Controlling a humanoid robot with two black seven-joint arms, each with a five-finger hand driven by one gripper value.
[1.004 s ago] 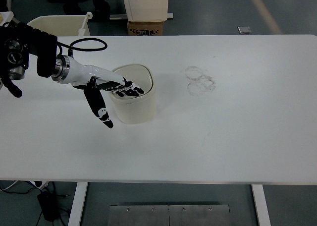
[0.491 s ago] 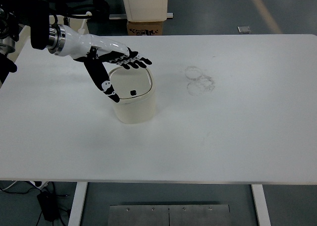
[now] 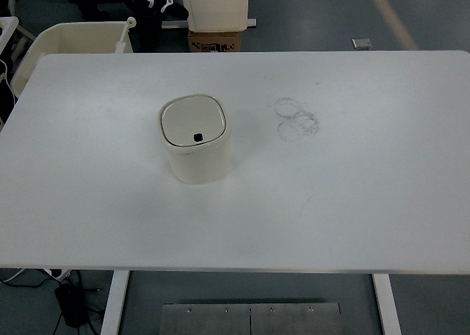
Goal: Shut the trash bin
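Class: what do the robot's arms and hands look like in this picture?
Neither arm nor hand is in view, so nothing of their look can be told. The cream trash bin, lid shut, stands on the white table.

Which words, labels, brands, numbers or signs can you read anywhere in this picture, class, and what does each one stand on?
None can be read.
Cardboard box behind the table: dark print on its front, too small and blurred to read.
Trash bin: its lid is shut and carries only a small black square, no lettering.
Table: faint ring-shaped smudges, no writing.
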